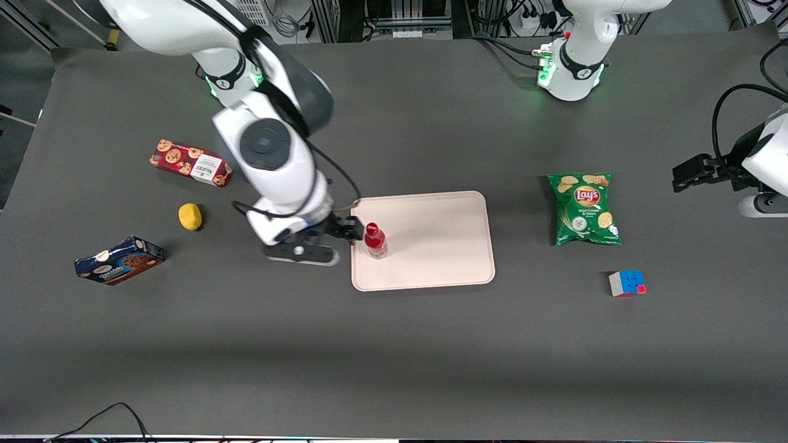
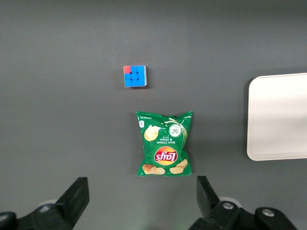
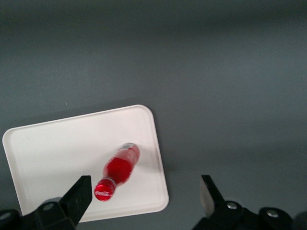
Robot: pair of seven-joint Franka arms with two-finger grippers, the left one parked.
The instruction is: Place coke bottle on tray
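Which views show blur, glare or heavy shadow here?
Front view: sharp except for motion blur on the moving gripper; soft shadows beside the chips bag and under the right arm; the open tool moves high above the table, clear of the upright coke bottle on the tray. Right wrist view: slightly soft, table darkening toward one edge, faint bottle shadow on the tray. Left wrist view: evenly lit, no glare.

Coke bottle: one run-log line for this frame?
coke bottle: upright on tray, near its working-arm edge | gripper: open, raised clear of bottle, not holding | placement: looks done
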